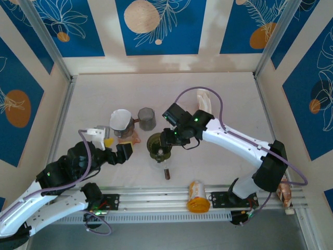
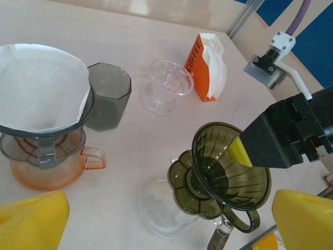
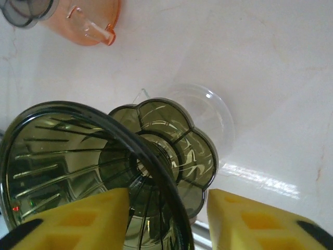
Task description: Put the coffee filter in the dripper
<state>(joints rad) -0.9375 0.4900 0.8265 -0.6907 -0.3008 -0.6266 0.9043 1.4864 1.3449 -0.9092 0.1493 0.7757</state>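
Right tool (image 3: pixel 167 211): jaws partly spread, astride the rim of the green dripper (image 3: pixel 78 156). 1 yellow pad sits inside the cone and the other outside the wall. A gap shows on each side of the rim, so nothing is pinched.
Left tool (image 2: pixel 169 213): spread wide, holding nothing and touching nothing. It hovers high over the surface (image 1: pixel 229 88), on the near side of the grey dripper (image 2: pixel 62 143).
Coffee filter (image 2: pixel 41 86): white and opened out, seated in the grey dripper, which stands on an orange-tinted handled cup (image 2: pixel 67 172).
Green dripper: upright, with its mouth facing up and its scalloped foot over a clear glass vessel (image 2: pixel 156 205).
Neighbours: a dark grey cup (image 2: pixel 106 96) stands just beside the grey dripper; whether they touch cannot be told. A clear dripper (image 2: pixel 166 86) stands upright beyond it, apart. A filter pack (image 2: pixel 205 67) stands just beside the clear dripper.
Edges: aluminium rails run along the left and right sides. A near rail (image 1: pixel 156 200) carries both arm bases, and an orange bottle (image 1: pixel 197 197) lies on it between them.
Open room: the far strip of the surface and the stretch to the right, beyond the right arm, are open. The centre is crowded, with the 2 tools, 3 drippers and the cups close together.
Writing: "COFFEE" in white on the orange face of the filter pack.
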